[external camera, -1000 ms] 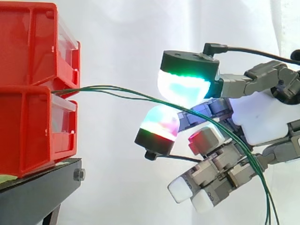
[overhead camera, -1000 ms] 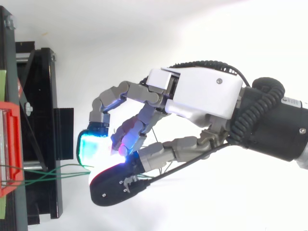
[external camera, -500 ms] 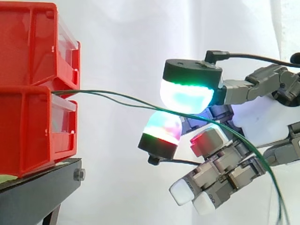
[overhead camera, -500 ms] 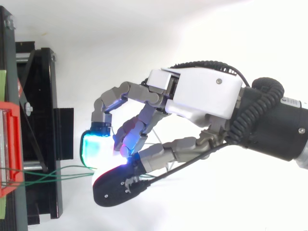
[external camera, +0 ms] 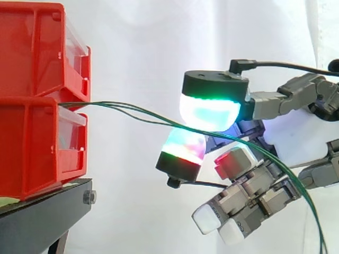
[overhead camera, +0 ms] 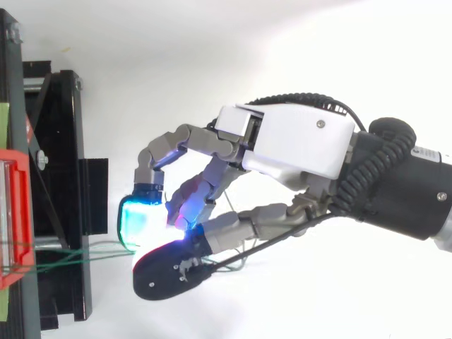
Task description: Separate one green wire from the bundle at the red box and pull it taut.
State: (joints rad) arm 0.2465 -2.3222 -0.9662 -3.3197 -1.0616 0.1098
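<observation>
Two red bins are stacked at the left, the upper one (external camera: 32,47) on the lower one (external camera: 32,148). Thin green wires (external camera: 95,103) come out from between them and run right in a shallow line. They pass between two glowing fingertips (external camera: 209,111) of my hand (external camera: 296,132), which press together on them. Past the pinch the wires drop off towards the lower right. The other fingers are curled below. From above, the wires (overhead camera: 70,261) reach from the red bin (overhead camera: 10,219) to my hand (overhead camera: 296,141).
The bins rest on a black stand (external camera: 47,217), whose frame (overhead camera: 60,176) lies along the left from above. A white curtain hangs behind. Open space lies between the bins and my hand.
The wires' slack arc has flattened into a straighter line. The upper glowing fingertip has come down onto the lower one, with the wires between them.
</observation>
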